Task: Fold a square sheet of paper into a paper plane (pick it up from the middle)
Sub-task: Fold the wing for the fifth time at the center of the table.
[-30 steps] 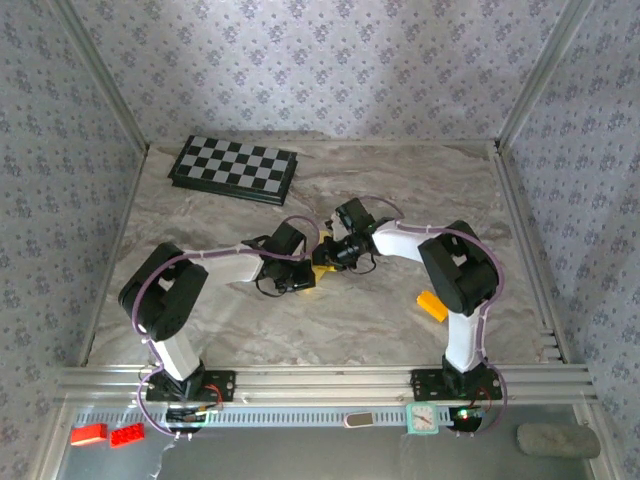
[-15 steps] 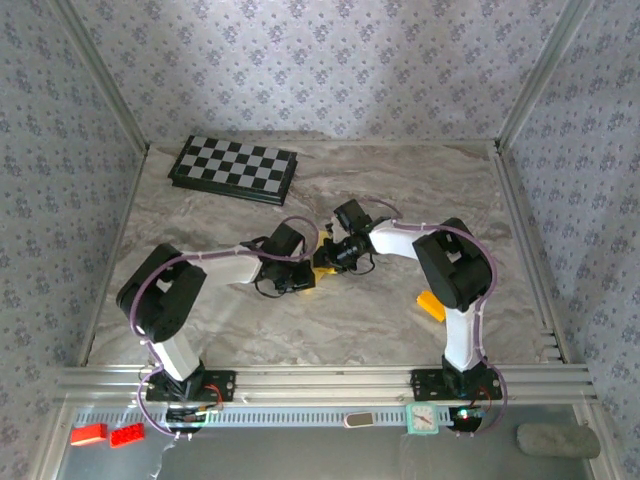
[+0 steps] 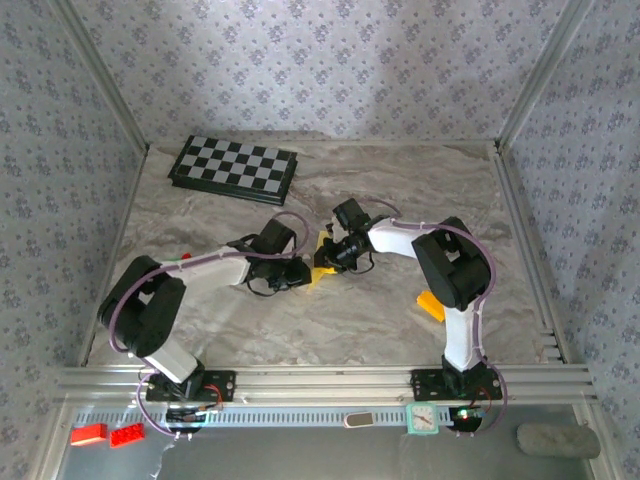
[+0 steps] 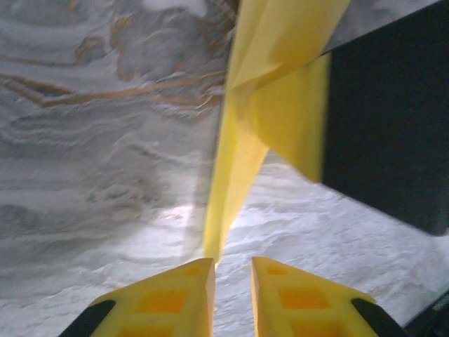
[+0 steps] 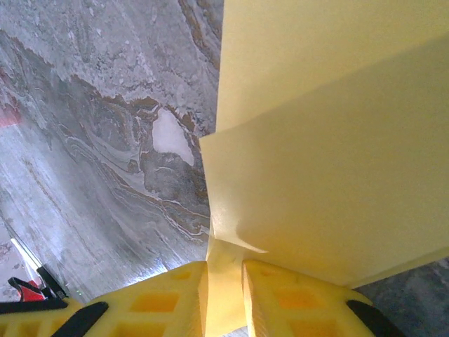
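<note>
Right wrist view — right tool (image 5: 224, 270) closing on the square sheet of paper (image 5: 330, 140), which fans toward 1 o'clock; left tool (image 4: 231, 265) slightly apart — paper's edge at 12 o'clock, over the marble bench (image 4: 91, 140).

The middle of the table (image 3: 330, 325) is crowded: the left arm (image 3: 215, 262) and the right arm (image 3: 400, 238) reach in and meet at the folded yellow paper (image 3: 320, 270). A checkerboard (image 3: 233, 169) takes up the far left corner. An orange block (image 3: 432, 305) lies just beside the right arm's upright part. The far right and the near strip between the arm bases are open marble. Walls (image 3: 350, 70) close in three sides.
</note>
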